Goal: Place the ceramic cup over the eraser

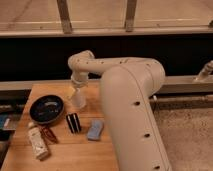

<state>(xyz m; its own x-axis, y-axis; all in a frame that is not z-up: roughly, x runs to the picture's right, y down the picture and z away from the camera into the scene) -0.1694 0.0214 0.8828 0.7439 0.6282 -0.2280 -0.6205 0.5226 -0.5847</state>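
Wooden tabletop in front of a dark wall, with a cream robot arm bending down over its far side. Its gripper hangs right at the top of the ceramic cup, fingers spread apart; whether they touch it cannot be told. The cup stands upright just behind the eraser, between a black bowl and the arm.

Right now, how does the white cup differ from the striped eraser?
The ceramic cup is plain white; the eraser is black with white stripes. The cup stands upright; the eraser lies flat. The gripper is just above the cup, apart from the eraser. Both are small.
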